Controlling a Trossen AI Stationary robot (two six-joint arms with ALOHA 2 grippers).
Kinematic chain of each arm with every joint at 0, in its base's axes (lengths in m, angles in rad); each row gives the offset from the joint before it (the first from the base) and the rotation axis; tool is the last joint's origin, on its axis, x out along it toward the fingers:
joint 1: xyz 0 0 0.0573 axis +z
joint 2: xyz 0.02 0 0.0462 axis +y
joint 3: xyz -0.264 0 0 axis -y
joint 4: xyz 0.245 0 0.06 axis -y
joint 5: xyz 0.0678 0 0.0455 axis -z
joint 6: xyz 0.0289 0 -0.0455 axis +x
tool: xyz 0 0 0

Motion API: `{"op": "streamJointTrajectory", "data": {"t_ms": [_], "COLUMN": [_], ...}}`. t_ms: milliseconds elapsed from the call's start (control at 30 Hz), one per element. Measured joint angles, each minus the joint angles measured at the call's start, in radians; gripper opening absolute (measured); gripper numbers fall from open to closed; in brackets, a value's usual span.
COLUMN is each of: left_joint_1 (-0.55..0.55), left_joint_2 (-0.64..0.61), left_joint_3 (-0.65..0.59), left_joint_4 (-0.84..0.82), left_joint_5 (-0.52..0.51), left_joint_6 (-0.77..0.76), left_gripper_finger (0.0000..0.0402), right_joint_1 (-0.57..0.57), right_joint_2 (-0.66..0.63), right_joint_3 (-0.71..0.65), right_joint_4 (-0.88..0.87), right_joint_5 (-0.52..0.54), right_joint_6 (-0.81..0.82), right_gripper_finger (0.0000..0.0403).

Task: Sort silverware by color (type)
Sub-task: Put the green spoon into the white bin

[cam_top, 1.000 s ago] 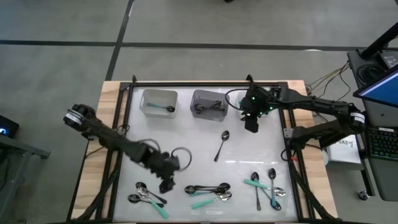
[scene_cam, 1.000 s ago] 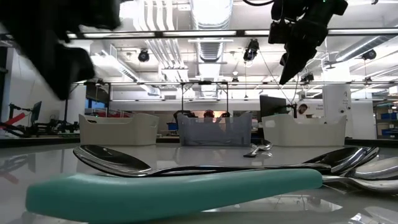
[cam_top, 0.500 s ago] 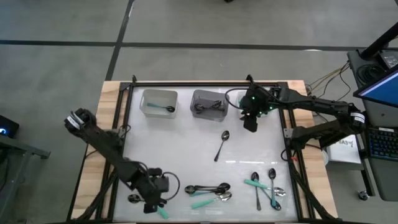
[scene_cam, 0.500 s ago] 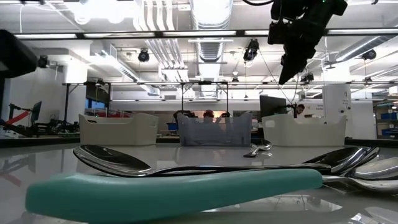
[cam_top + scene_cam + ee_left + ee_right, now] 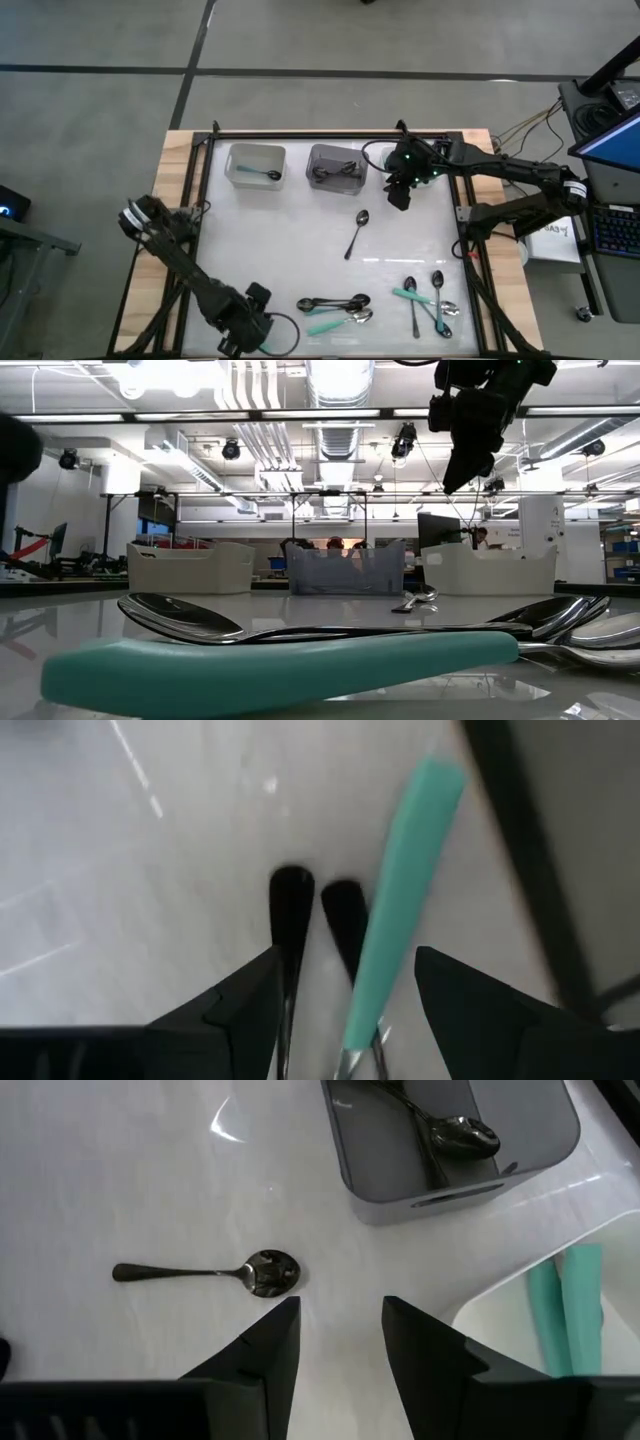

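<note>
Spoons lie in groups along the table's near side. My left gripper [image 5: 243, 328] hangs open, pointing down, over the near-left group. In its wrist view a teal-handled spoon [image 5: 400, 900] and two black handles [image 5: 292, 920] lie on the table between and beyond its fingers, untouched. More spoons lie at near centre [image 5: 335, 308] and near right [image 5: 428, 300]. One black spoon [image 5: 356, 233] lies alone mid-table. My right gripper [image 5: 400, 195] hovers open and high at the far right, with nothing between its fingers [image 5: 340, 1360].
Three bins stand along the far edge: a clear one [image 5: 255, 165] holding a teal-handled spoon, a grey one [image 5: 450, 1140] with black spoons, a white one [image 5: 520, 1295] with teal handles. A dark frame rail [image 5: 205, 200] borders the table. In the low view a teal handle [image 5: 280, 660] lies in front.
My left gripper has swung toward the table's near-left corner and sunk, rolling about its own axis, and now hangs low over the near-left spoons. It has stayed open. No spoon has moved.
</note>
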Motion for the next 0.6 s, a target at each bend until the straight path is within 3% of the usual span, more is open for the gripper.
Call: {"op": "streamJointTrajectory", "data": {"t_ms": [233, 433, 600], "left_joint_1": [-0.033, -0.033, -0.025], "left_joint_2": [0.183, 0.303, 0.301], "left_joint_3": [0.197, 0.314, 0.336], "left_joint_4": [-0.212, -0.335, -0.317], "left_joint_5": [-0.016, -0.035, -0.075], "left_joint_6": [0.219, 0.185, 0.193], "left_gripper_finger": [0.0201, 0.016, 0.0114], "right_joint_1": [0.0, 0.0, 0.0], "right_joint_2": [0.0, 0.0, 0.0], "right_joint_3": [0.0, 0.0, 0.0], "right_joint_4": [-0.001, -0.001, -0.001], "right_joint_5": [0.0, 0.0, -0.001], "right_joint_6": [0.007, 0.006, 0.011], "right_gripper_finger": [0.0134, 0.0134, 0.0134]}}
